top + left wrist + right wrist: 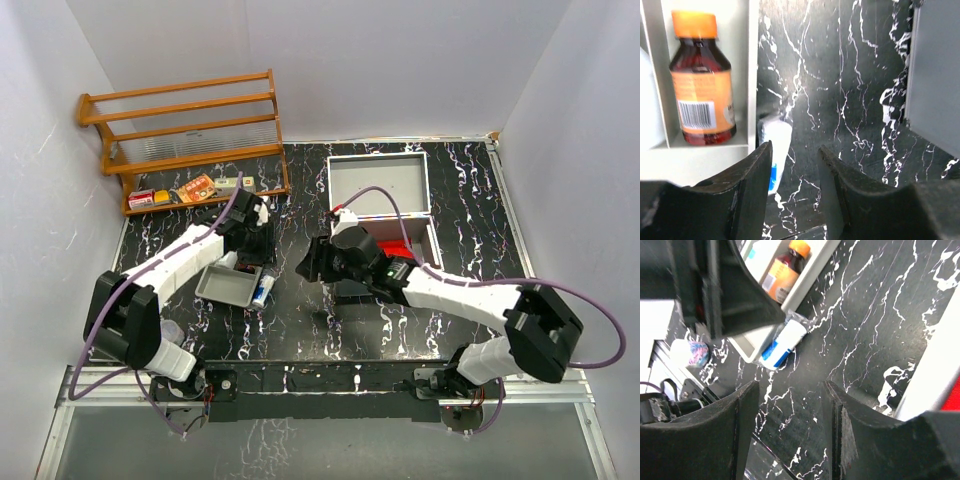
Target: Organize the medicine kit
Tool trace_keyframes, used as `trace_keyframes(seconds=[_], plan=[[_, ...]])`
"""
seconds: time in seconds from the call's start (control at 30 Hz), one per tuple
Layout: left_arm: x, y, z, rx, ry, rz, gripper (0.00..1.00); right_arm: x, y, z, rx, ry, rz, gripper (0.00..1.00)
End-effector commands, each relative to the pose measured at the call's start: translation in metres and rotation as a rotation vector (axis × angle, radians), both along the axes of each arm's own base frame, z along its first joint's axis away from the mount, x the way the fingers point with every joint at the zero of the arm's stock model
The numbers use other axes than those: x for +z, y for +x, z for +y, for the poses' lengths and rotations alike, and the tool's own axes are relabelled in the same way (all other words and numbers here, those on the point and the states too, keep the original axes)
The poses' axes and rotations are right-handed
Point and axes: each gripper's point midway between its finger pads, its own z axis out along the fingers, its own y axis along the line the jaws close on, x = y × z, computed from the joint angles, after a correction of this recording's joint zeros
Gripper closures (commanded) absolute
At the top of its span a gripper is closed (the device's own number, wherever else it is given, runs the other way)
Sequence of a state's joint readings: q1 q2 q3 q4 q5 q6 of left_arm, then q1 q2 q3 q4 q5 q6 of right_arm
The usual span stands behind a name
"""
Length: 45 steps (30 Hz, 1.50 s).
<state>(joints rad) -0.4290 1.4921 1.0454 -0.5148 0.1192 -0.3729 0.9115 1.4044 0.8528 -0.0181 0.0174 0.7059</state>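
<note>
Jaws of L gripper (795,150) stand apart w/ nothing btwn them, over black marbled table (300,330) just beside divided tray (753,60). Orange-capped bottle (701,80) sits in one tray compartment; white-blue tube (776,150) lies on table right by tray's edge. R gripper (790,387) is also spread and empty, near table centre. Medicine kit (378,185) sits back right, lid open, red items (395,248) in its base.

The top view looks down from behind the near edge of the table (300,322), covering it all. Both wrist views sit close above, sharing the orange-capped bottle (700,82) and the tube (778,147).
</note>
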Motion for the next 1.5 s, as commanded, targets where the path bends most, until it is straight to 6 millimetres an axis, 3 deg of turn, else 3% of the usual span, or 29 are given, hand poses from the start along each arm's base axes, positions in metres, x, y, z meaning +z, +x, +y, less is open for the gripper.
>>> trace_keyframes(seconds=[0.0, 0.23, 0.6, 0.7, 0.97, 1.03, 1.17, 1.47], plan=[[-0.007, -0.032, 0.011, 0.051, 0.119, 0.051, 0.60, 0.044, 0.017, -0.009, -0.115, 0.117, -0.113, 0.51], [-0.021, -0.052, 0.012, 0.077, 0.225, 0.069, 0.59, 0.055, 0.017, -0.016, -0.147, 0.147, -0.131, 0.51], [-0.039, -0.054, 0.016, 0.100, 0.284, 0.079, 0.54, 0.061, 0.018, -0.020, -0.161, 0.156, -0.147, 0.51], [-0.045, -0.054, 0.015, 0.086, 0.294, 0.092, 0.60, 0.060, 0.018, -0.020, -0.161, 0.154, -0.146, 0.51], [-0.058, -0.055, 0.019, 0.065, 0.354, 0.126, 0.63, 0.060, 0.019, -0.021, -0.163, 0.148, -0.152, 0.51], [-0.059, -0.055, 0.017, 0.060, 0.351, 0.130, 0.71, 0.060, 0.018, -0.021, -0.164, 0.148, -0.151, 0.51], [-0.054, -0.052, 0.017, 0.049, 0.354, 0.113, 0.82, 0.062, 0.018, -0.023, -0.169, 0.150, -0.158, 0.52], [-0.004, -0.031, 0.020, 0.107, 0.314, -0.054, 0.83, 0.071, 0.019, -0.029, -0.187, 0.162, -0.185, 0.52]])
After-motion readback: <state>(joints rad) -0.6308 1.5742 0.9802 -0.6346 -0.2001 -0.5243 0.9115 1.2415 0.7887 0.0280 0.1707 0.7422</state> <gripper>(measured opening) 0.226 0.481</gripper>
